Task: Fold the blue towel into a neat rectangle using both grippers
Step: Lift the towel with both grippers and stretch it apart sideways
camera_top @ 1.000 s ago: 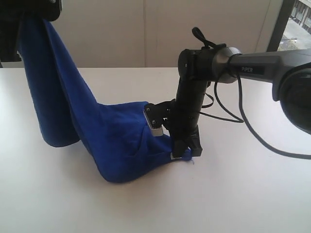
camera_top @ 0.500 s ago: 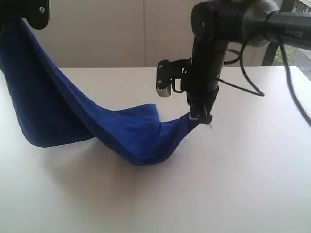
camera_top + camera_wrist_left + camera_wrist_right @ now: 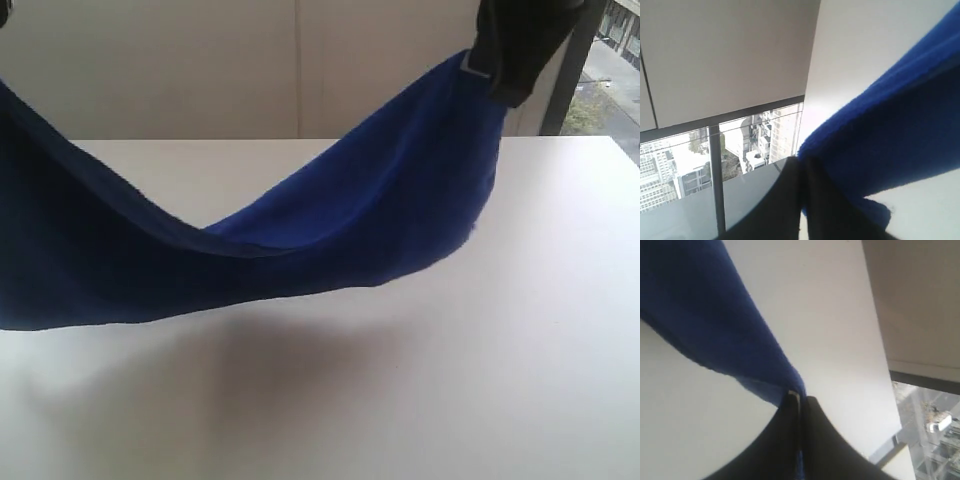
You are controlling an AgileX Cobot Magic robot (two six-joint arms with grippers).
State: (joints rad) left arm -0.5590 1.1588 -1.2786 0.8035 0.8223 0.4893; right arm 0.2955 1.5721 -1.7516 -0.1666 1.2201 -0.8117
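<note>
White table (image 3: 520, 380) fills the lower exterior view. Blue towel (image 3: 330, 230) hangs above it like a hammock from 9 o'clock up to 1 o'clock, sagging at centre with its shadow beneath. Right gripper (image 3: 799, 401) is clamped on one towel end. Left gripper (image 3: 803, 167) is pinched tight on the opposite end.

Blue towel (image 3: 330, 220): one, slung above table (image 3: 480, 380). Table: one. Grippers: two, left gripper (image 3: 803, 167) and right gripper (image 3: 799, 401), both above table.
</note>
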